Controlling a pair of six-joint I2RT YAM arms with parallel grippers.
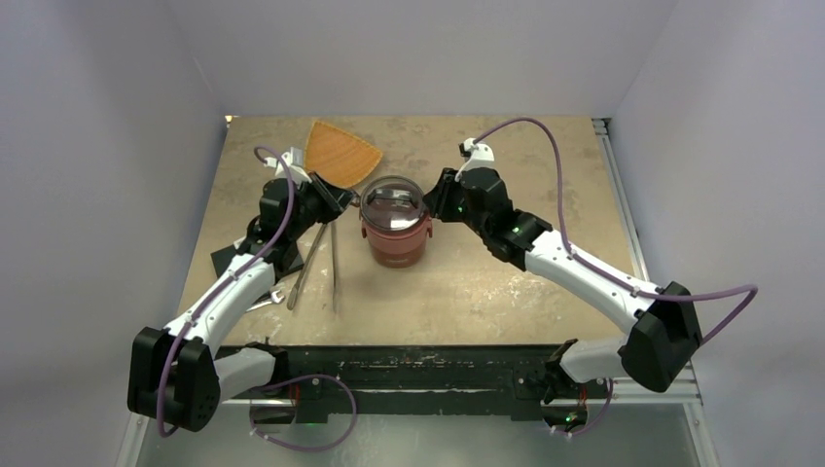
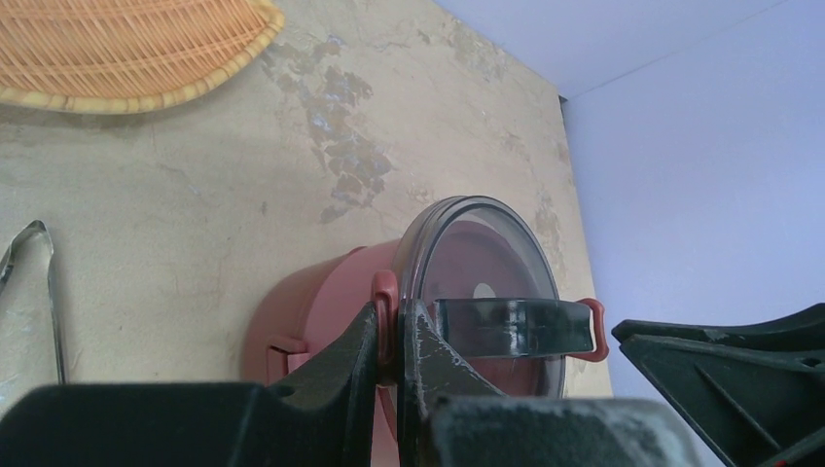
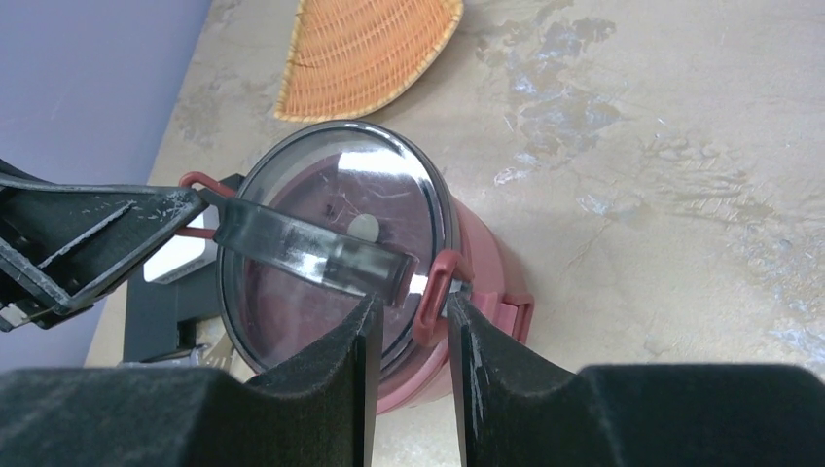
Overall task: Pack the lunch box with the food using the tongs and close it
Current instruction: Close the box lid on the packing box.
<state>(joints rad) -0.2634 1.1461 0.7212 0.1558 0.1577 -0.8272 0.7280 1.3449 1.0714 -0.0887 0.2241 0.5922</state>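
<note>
Nearest the arm bases, on the left of the table (image 1: 486,292), the tongs (image 1: 334,268) lie flat. Their long axis runs near to far, with the joined end toward the far side beside the left arm and both slim arms splaying toward the near edge. Nothing grips them. Just past them, at the middle of the table, stands the lunch box (image 1: 396,245), stacked upright with the smoky top lid (image 1: 392,202) seated on it. No food shows in any view, and only a dark-red disc can be made out through the lid, so the packing looks finished and the closing step looks to be in hand. The dark handle strap (image 3: 311,248) crosses the lid left to right, ending in a red clasp on each side, and each arm meets the box from its own side. The left gripper (image 2: 389,316) has its jaws pressed together on the left clasp (image 2: 385,292). The right gripper (image 3: 409,311) stands with its jaws part-spread astride the right clasp (image 3: 435,292). That clasp sits close against one jaw, with a gap showing to the other, so the coming squeeze depends on it staying between them. Farthest off, to the left, lies the orange woven tray (image 1: 340,151). No brand, label or writing can be read on any of these.
</note>
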